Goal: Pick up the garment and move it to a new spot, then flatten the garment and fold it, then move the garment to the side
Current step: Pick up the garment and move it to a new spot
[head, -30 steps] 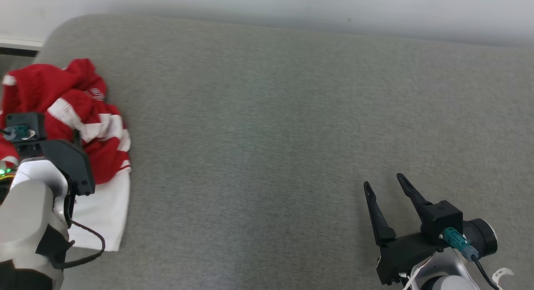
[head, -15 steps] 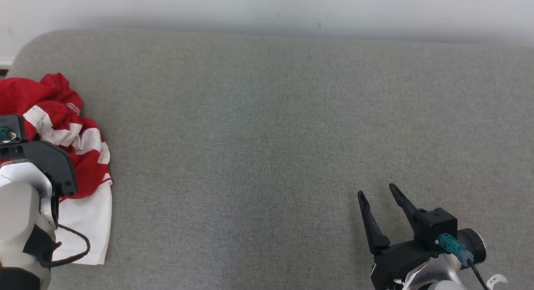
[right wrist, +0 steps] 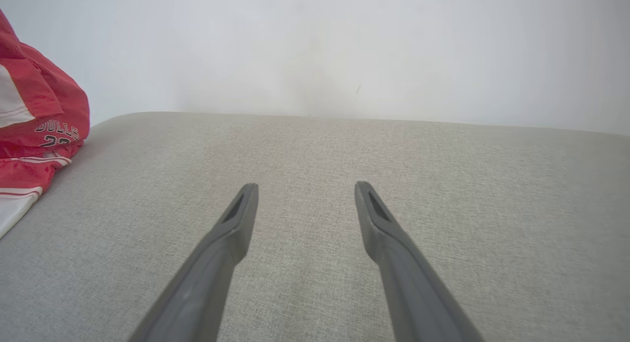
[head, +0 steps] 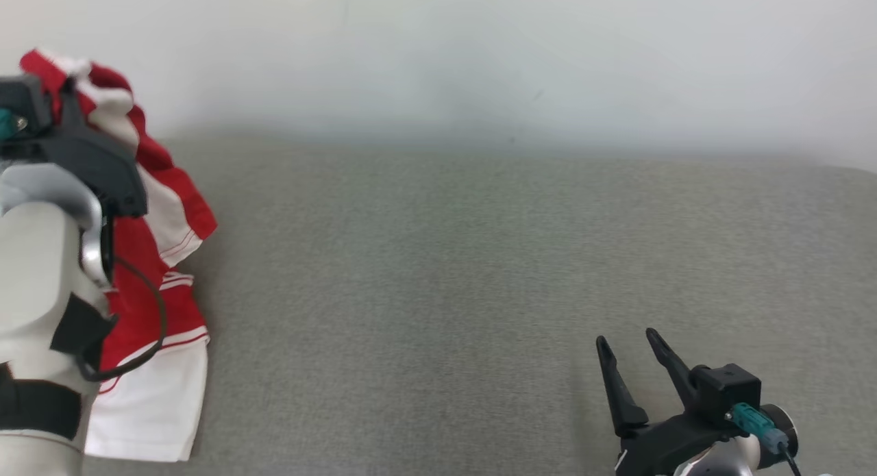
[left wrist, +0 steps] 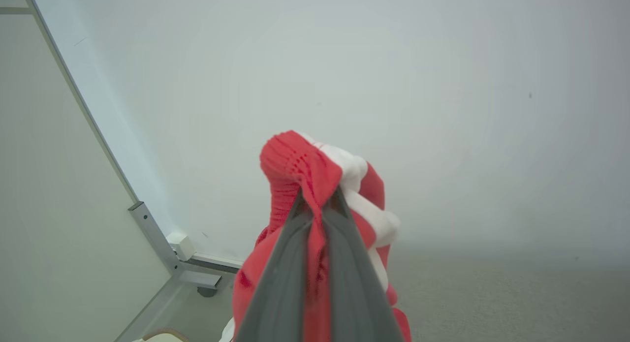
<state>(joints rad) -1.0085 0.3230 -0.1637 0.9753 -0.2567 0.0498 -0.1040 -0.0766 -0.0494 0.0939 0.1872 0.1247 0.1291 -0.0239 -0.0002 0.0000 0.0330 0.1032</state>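
Lifted since a second ago, the red and white garment (head: 171, 209) now hangs from the left gripper (left wrist: 319, 198), whose two fingers are pinched tight on a bunched red fold. Its white lower edge reaches down to the grey padded surface (head: 445, 291) at the far left of the head view. The right gripper (head: 626, 337) sits low on the right, fingers spread wide, holding nothing, well apart from the garment. A pale wall (head: 445, 51) stands behind.
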